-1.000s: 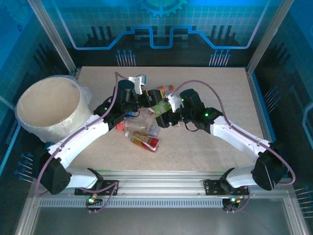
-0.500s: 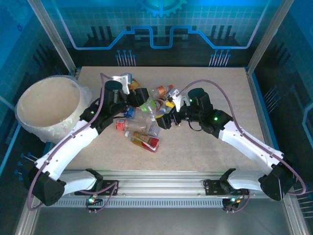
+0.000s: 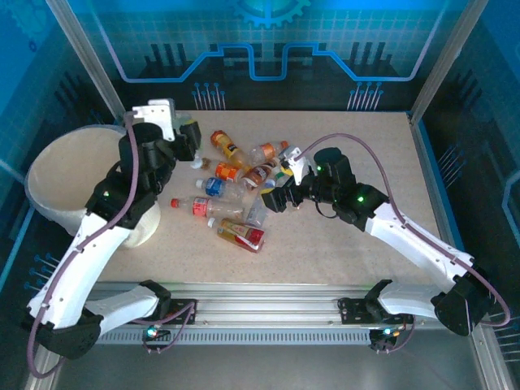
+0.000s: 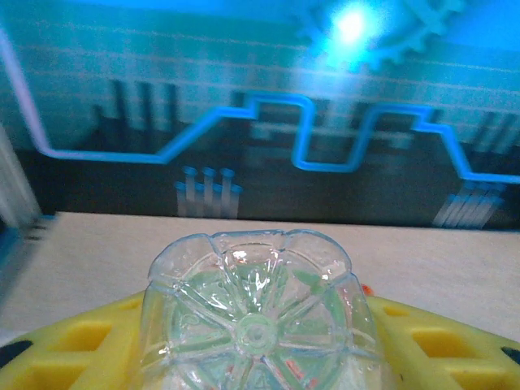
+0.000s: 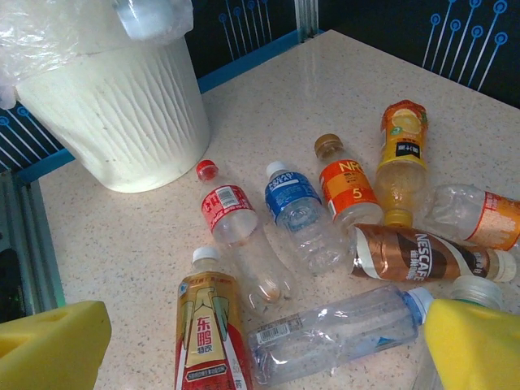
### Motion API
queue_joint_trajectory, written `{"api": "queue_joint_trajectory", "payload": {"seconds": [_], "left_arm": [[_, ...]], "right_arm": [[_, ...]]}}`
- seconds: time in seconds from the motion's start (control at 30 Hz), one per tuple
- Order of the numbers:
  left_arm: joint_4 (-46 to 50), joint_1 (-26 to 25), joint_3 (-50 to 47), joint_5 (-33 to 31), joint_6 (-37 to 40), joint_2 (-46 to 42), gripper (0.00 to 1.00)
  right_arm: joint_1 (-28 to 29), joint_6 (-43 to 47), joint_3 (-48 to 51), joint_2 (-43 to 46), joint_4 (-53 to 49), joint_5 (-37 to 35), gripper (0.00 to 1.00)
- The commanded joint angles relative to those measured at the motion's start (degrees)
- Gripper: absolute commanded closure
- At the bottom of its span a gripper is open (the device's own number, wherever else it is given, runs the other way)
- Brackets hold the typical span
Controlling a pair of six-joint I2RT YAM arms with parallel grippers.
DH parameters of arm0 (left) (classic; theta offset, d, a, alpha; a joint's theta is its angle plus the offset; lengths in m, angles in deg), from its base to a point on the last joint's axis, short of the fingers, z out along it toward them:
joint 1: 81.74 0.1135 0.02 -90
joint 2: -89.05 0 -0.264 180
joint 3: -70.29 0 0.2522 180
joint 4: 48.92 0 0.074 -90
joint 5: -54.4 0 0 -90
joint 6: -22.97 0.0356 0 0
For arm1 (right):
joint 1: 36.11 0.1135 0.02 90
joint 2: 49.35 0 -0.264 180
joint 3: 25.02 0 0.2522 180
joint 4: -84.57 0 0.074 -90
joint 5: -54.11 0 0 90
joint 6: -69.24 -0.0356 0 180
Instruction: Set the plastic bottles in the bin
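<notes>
My left gripper hangs raised beside the bin's right rim. It is shut on a clear plastic bottle, whose ribbed base faces the left wrist camera between the yellow fingers. The cream-white bin stands at the far left, with its clear liner over the rim. Several bottles lie in a pile mid-table: a red-label one, a blue-label one, a gold-and-red one, a crushed clear one and a brown one. My right gripper hovers open just right of the pile, nothing between its jaws.
An orange juice bottle lies at the far side of the pile. The left arm's forearm crosses in front of the bin. The cage frame posts bound the table. Bare tabletop stretches to the right and near edge.
My left arm has lifted its bottle out of the pile and swung left toward the bin. My right gripper has opened wide and stayed over the pile.
</notes>
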Motion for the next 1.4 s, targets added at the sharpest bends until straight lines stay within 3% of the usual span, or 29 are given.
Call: {"api": "queue_joint_trajectory", "payload": {"seconds": [0.0, 0.2, 0.43, 0.63, 0.8, 1.2, 1.37], "left_arm": [[1.03, 2.93, 2.93, -9.38, 8.96, -0.05, 0.53], [-1.30, 10.25, 5.59, -17.47, 17.79, 0.85, 0.52], [-5.14, 22.70, 5.47, -19.52, 21.24, -0.02, 0.52], [0.08, 38.19, 5.35, -19.38, 22.22, 6.34, 0.52], [3.83, 48.87, 4.50, -14.44, 16.00, 9.82, 0.52], [2.88, 53.63, -1.36, -17.30, 12.68, 17.67, 0.46], [5.01, 53.67, -1.21, -17.53, 10.16, 19.89, 0.36]], "right_arm": [[0.71, 0.60, 0.78, 1.12, 0.69, -1.17, 0.00], [0.71, 0.67, 0.87, 1.29, 0.29, -1.42, 0.00], [0.56, 1.18, 0.98, 1.27, 0.38, -1.16, 0.00], [0.45, 1.76, 1.42, 1.18, 1.32, -0.64, 0.00], [-0.08, 3.07, 0.46, 0.88, 0.72, 0.28, 0.00], [-0.64, 3.68, 0.38, 1.79, -0.01, 0.00, 0.00], [-0.91, 3.44, 0.89, 2.51, -0.78, -0.90, 0.00]]}}
